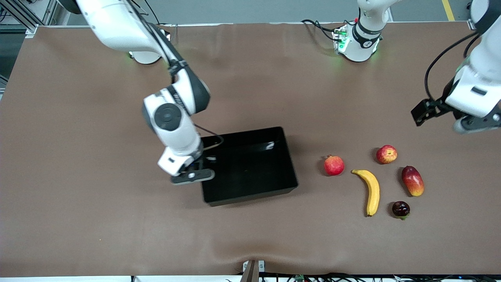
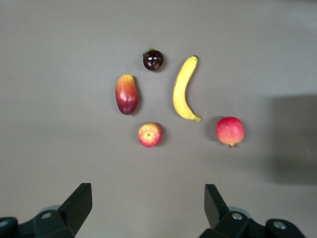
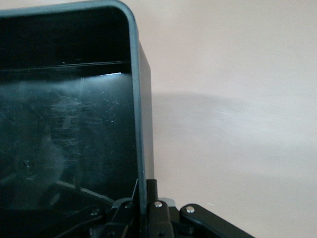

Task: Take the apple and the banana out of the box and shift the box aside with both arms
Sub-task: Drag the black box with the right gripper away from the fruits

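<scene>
The right gripper [image 1: 194,175] has its black fingers pinched fully together on the wall of the glossy black rectangular plastic box [image 1: 250,194] at the box's end toward the right arm; the right wrist view shows the rim [image 3: 140,148] running straight into the clamped jaws. The box is empty — the small red apple with yellowish streaks [image 1: 386,154] and the long curved yellow banana [image 1: 370,190] lie on the brown table cover [image 1: 78,156] toward the left arm's end, well apart from the box, among a pinkish-red round fruit [image 1: 334,165], a red-and-yellow mango [image 1: 412,180] and a small dark purple fruit [image 1: 400,209]. The left gripper [image 2: 147,206] hangs spread wide and empty over the table near the fruit.

The step in hand looks like shifting the box. Done well, the left arm would take the box's other end wall before any pull — a one-sided grip on a thin rim may twist or slip. Slide low and away from the fruit.

No legible brand or label shows; the lettering on the right arm's wrist is too blurred to read.
</scene>
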Motion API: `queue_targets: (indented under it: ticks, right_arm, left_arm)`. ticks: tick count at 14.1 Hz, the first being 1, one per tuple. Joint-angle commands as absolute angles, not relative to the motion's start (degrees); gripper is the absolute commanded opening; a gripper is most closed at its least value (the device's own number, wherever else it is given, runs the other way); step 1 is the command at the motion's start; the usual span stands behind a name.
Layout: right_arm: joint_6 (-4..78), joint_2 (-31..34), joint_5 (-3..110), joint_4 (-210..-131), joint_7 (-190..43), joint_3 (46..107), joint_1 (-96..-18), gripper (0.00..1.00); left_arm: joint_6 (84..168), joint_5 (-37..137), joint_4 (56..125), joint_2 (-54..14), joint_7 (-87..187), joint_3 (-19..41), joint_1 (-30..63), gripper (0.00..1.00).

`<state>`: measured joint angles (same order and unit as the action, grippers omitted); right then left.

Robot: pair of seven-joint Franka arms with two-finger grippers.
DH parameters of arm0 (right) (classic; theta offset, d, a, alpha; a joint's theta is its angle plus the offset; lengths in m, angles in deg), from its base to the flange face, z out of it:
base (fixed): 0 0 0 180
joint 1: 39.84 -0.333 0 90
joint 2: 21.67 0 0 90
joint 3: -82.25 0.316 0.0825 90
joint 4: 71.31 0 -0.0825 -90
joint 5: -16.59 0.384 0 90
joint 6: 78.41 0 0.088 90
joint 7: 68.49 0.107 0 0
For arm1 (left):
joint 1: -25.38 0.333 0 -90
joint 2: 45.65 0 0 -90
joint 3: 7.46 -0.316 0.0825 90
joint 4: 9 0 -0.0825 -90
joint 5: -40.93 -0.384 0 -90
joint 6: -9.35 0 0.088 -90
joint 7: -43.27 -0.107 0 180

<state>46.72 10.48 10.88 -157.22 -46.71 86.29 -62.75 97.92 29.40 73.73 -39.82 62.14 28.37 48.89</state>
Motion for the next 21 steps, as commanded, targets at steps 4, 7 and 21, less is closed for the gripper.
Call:
queue_targets:
  ticks: [4, 7, 21]
  right_arm:
    - [35.95, 1.09, 10.71, -161.31, -54.41, 87.62, -52.51, 0.0]
    - [33.13, -1.62, 14.54, -163.23, -62.47, 87.53, -46.02, 0.0]
    - [56.84, -2.52, 17.83, -186.0, -87.03, 87.18, -19.91, 0.0]
  left_arm:
    - [93.2, 36.36, 75.98, -45.81, 56.19, 6.81, 33.15, 1.0]
    - [92.41, 36.45, 78.09, -47.04, 56.19, 2.84, 29.0, 1.0]
    - [91.44, 38.82, 77.04, -47.32, 53.9, -0.61, 26.61, 1.0]
